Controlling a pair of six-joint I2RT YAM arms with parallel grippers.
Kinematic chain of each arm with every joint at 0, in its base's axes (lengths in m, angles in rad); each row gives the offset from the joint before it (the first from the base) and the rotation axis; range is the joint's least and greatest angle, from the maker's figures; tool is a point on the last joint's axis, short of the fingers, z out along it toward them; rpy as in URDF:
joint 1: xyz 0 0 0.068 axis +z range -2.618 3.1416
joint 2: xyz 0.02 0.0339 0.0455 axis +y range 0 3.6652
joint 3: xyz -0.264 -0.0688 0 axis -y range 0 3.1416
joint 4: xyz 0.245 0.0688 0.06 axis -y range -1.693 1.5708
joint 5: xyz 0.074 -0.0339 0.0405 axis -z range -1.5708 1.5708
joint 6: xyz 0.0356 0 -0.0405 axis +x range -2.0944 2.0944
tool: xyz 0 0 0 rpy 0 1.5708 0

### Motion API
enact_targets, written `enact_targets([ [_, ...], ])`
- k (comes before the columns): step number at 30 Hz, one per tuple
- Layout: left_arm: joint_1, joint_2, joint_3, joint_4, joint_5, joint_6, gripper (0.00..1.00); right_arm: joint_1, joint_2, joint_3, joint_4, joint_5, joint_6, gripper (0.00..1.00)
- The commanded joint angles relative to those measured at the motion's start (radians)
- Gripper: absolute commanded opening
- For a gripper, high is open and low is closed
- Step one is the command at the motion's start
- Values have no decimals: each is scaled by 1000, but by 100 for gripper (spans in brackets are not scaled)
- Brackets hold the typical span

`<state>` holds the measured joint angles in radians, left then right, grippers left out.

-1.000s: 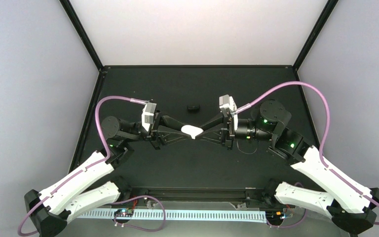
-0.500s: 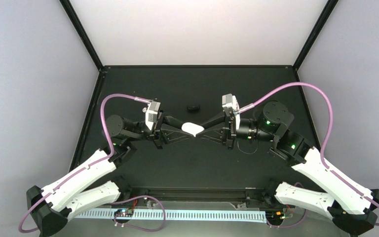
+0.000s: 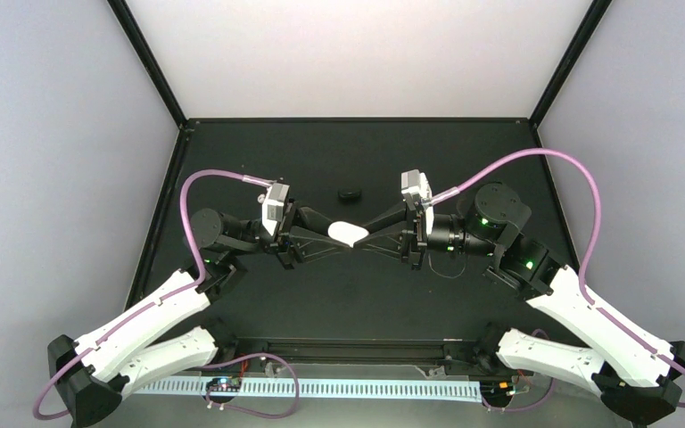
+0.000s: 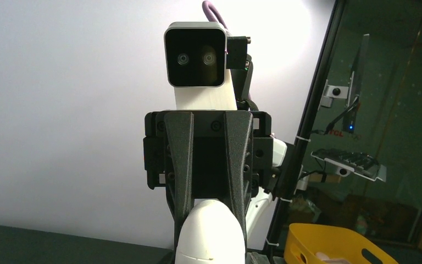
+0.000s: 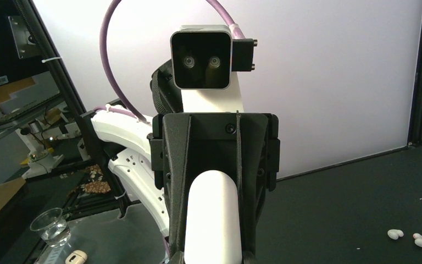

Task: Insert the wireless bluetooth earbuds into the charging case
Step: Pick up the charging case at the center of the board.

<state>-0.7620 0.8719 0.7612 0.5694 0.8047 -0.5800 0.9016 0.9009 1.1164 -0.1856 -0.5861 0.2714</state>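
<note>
We see the case point(image 3: 348, 234) held up over the middle of the table point(image 3: 268, 160), caught between the two arms. The right gripper point(image 3: 370, 234) is clamped on its right end, and the left gripper point(image 3: 328, 235) is closed on its left end, fingers tight against both flanks. The two earbuds point(image 5: 395, 234) lie side by side on the table, well apart from the case — neither is in it yet. The danger, as we judge it, is the case itself: it is smooth and rounded. If the arms pull or twist against each other to open it, it could squirt out of one grip and drop. A fall might scatter the earbuds — and with both grippers busy, nothing is free to fetch them.
</note>
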Motion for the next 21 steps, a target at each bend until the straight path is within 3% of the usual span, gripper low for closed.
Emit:
enact_targets([
  [1,-8,4,27,31,-7,3,31,-2,-6,-4,34,-15,3,8],
  [8,-9,5,32,34,-6,6,22,-1,-3,-4,28,-22,3,8],
  [13,-11,5,34,30,1,16,9,-3,-3,-1,21,-29,-1,9],
  [16,-11,3,32,23,1,25,2,-2,-7,3,11,-44,-11,17],
  [21,-11,-9,25,21,-6,35,2,-1,-14,17,-5,-45,-17,41],
])
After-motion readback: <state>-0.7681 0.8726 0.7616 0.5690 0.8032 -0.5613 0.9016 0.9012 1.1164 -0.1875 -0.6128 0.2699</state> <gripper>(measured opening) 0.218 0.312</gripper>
